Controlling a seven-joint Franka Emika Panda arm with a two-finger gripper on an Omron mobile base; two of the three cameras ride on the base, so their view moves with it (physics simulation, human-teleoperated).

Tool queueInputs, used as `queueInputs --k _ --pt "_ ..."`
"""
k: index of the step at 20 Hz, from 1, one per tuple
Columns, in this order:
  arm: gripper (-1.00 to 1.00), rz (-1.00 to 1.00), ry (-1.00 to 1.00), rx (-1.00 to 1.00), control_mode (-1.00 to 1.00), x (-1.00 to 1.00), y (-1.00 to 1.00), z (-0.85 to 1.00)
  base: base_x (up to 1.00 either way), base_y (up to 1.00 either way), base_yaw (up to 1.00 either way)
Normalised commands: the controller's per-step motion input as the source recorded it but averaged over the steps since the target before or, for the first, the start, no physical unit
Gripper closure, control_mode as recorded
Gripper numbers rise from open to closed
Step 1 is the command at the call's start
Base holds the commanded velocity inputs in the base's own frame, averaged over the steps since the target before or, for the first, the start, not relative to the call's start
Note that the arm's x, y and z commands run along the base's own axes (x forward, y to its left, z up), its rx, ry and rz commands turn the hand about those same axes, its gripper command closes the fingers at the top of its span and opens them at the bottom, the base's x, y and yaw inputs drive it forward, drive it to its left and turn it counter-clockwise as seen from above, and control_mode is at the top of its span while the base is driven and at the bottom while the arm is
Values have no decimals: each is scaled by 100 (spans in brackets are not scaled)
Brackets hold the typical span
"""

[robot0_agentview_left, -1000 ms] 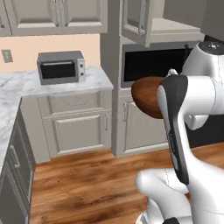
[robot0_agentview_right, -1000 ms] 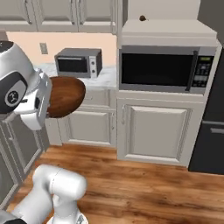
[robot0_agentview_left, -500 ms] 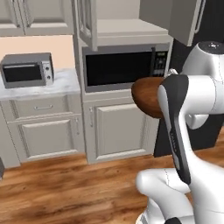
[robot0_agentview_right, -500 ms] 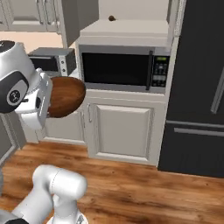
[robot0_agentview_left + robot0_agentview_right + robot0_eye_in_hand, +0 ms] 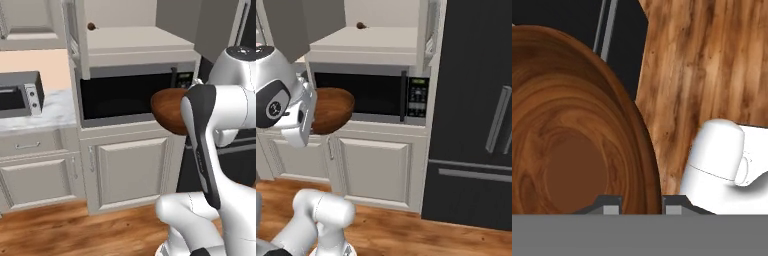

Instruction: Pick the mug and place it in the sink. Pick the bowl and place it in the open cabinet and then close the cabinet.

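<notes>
My gripper (image 5: 642, 205) is shut on the rim of the bowl (image 5: 572, 150), a wide, dark reddish-brown wooden one with clear grain. I hold the bowl (image 5: 169, 109) tilted on its side at chest height, in front of the black built-in microwave (image 5: 127, 96). In the right base view the bowl (image 5: 332, 109) hangs in front of the left part of the microwave door (image 5: 363, 95). Above it the beige upper cabinet (image 5: 135, 42) stands open, and its shelf (image 5: 368, 42) is higher than the bowl. The mug and the sink are out of view.
A small brown round object (image 5: 91, 26) lies at the back of the open shelf. The open cabinet doors (image 5: 428, 30) jut out at both sides. A black fridge (image 5: 476, 115) stands to the right, a countertop microwave (image 5: 17, 95) to the left, and beige lower cabinets (image 5: 130, 170) below.
The whole picture has shifted as the base drove: the open cabinet and built-in microwave have come from the right to straight ahead and nearer. The bowl stays in my grip, unchanged.
</notes>
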Motion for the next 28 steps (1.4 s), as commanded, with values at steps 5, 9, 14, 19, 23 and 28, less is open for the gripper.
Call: queueInputs --k 5,9,14,19,23,28 --pt "100 0 0 0 100 0 0 0 82 -59 0" --pt "100 0 0 0 100 0 0 0 76 -10 -2" --pt "100 0 0 0 100 0 0 0 67 0 0" --pt "100 0 0 0 100 0 0 0 37 0 -6" --pt "100 0 0 0 100 0 0 0 14 4 -10" --pt "100 0 0 0 100 0 0 0 1 30 -17"
